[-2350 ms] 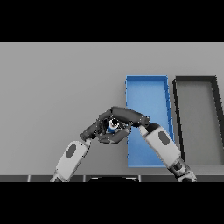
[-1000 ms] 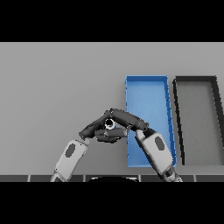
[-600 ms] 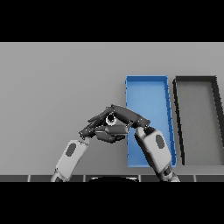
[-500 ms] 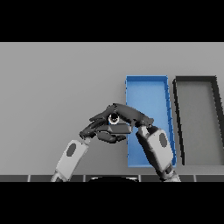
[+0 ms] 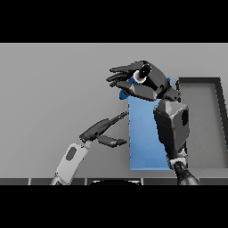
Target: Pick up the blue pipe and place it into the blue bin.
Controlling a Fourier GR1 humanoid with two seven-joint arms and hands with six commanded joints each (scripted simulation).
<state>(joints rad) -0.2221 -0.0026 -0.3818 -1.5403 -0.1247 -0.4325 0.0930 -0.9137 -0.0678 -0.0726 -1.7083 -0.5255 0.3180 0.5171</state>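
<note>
A plain grey table [image 5: 53,89] fills the view, with nothing behind it but its own flat surface. Two shallow trays lie side by side on its right half: a blue bin [image 5: 144,142] and, just beside it to the right, a dark bin [image 5: 202,124] with a grey floor. The right hand [image 5: 142,82] is raised over the far end of the blue bin, its fingers curled round the pipe [image 5: 133,79]. Only bits of the pipe show: a blue body between the fingers and a pale ring with a dark opening at one end. The left hand [image 5: 100,131] sits low beside the blue bin's left edge, fingers straight and relaxed, holding nothing.
</note>
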